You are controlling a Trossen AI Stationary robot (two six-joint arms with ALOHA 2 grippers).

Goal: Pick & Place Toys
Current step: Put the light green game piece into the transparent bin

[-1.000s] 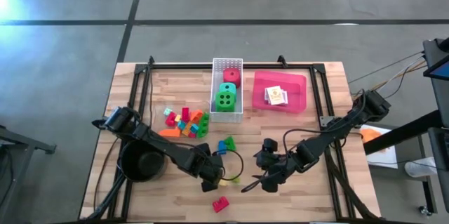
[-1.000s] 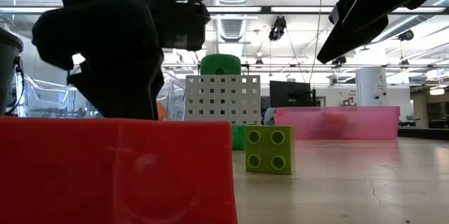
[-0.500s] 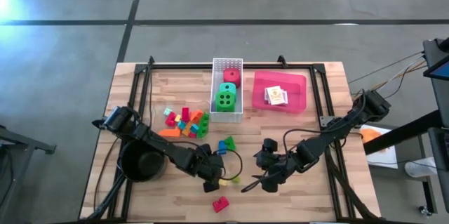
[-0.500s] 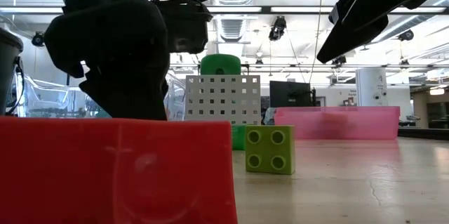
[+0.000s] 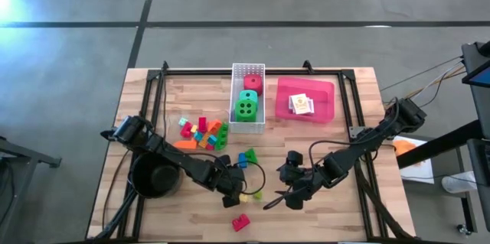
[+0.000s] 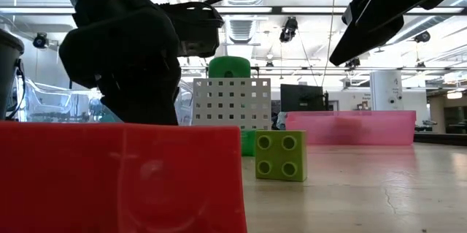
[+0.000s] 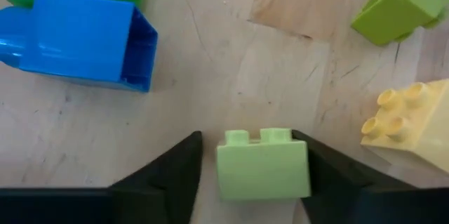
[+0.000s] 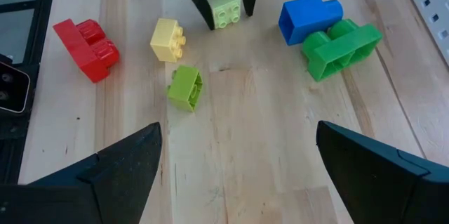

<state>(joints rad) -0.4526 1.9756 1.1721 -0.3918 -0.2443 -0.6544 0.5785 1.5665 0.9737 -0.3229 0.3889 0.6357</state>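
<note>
Left wrist view: my left gripper [image 7: 263, 164] straddles the pale green plastic brick [image 7: 263, 162] on the wooden table [image 7: 280, 62], near centre; fingers [image 7: 172, 171] flank it with narrow gaps, not clamped. My right gripper [image 8: 238, 161] hovers just right, jaws wide apart.

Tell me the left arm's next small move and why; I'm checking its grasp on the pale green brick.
Probably finish closing: the left pincer straddles the pale green brick on the table, a finger on each side with slight gaps showing. Then lift. The right pincer waits open nearby.
</note>
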